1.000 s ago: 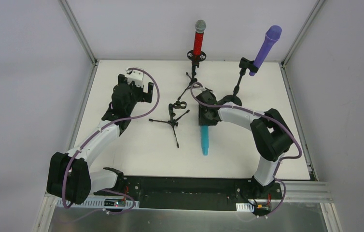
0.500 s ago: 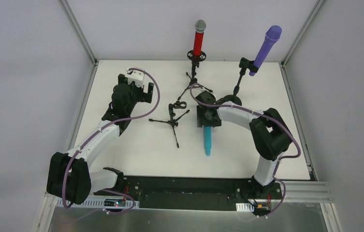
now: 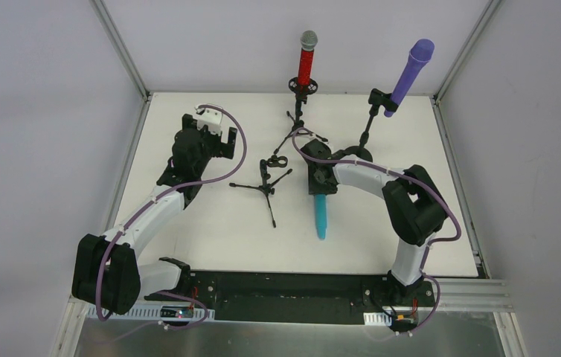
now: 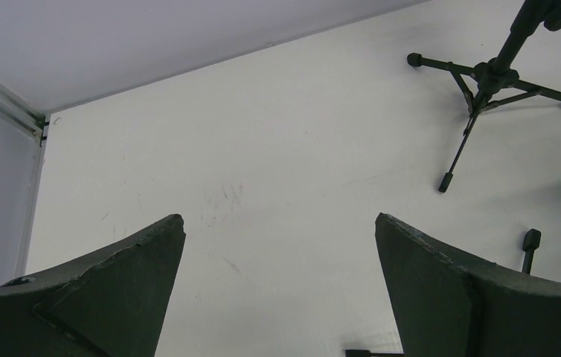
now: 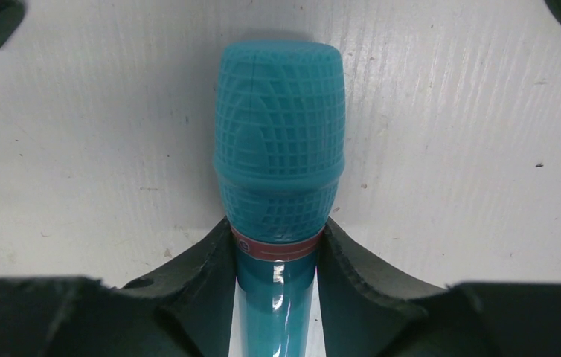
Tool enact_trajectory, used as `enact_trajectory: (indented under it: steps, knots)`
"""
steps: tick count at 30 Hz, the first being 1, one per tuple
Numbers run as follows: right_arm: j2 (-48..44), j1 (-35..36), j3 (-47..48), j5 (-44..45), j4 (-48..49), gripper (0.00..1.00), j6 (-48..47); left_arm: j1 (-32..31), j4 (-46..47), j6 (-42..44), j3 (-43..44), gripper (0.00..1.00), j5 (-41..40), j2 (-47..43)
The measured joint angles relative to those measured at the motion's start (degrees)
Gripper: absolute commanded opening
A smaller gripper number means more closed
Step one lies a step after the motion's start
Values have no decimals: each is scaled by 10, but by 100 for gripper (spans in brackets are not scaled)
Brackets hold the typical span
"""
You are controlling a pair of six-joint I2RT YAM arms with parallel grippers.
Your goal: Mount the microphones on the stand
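Red microphone (image 3: pixel 307 59) and purple microphone (image 3: pixel 410 74) sat in stands (image 3: pixel 300 85) at the far side; the cyan microphone (image 3: pixel 320 216) lay on the table (image 3: pixel 218 230) near an empty stand (image 3: pixel 266 182).

Left wrist: the left gripper (image 4: pixel 280 282) gaped wide, holding nothing.

Right wrist: the right gripper (image 5: pixel 276 275) pinched the cyan microphone just below its pink ring (image 5: pixel 276 249).

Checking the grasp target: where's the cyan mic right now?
Top view: the cyan microphone is right of centre on the table, beside the empty tripod stand, tail toward the near edge. The right gripper is closed around its neck.
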Motion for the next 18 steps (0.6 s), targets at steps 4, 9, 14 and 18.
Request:
enact_trajectory:
  steps: [4, 9, 14, 18]
  knots:
    - [0, 0, 0, -2, 0, 0, -3, 0, -4, -4, 0, 99, 0, 0]
    - [-3, 0, -2, -10, 2, 0, -11, 0, -14, -27, 5, 99, -2, 15]
    - [-33, 0, -24, -17, 9, 0, -19, 4, -35, -61, 14, 99, -3, 33]
    - [-83, 0, -42, -21, 17, 0, -26, 23, -56, -109, 27, 99, -2, 42]
